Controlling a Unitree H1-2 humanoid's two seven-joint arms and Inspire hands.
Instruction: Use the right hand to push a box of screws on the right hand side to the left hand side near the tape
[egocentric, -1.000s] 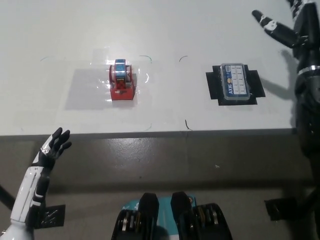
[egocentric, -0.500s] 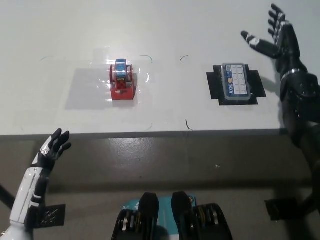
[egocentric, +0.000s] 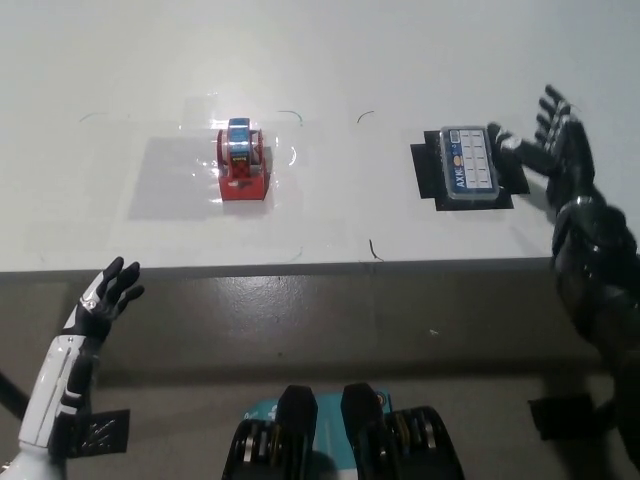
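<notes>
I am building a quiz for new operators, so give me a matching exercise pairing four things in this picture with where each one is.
Things:
1. red tape dispenser
2. clear box of screws
3. white left hand
4. black right hand

Places:
A. on a black mat, right part of the white table
B. open, just right of the box
C. on the table's left part
D. open, below the table's front edge, lower left

Pairs: 1-C, 2-A, 3-D, 4-B
</notes>
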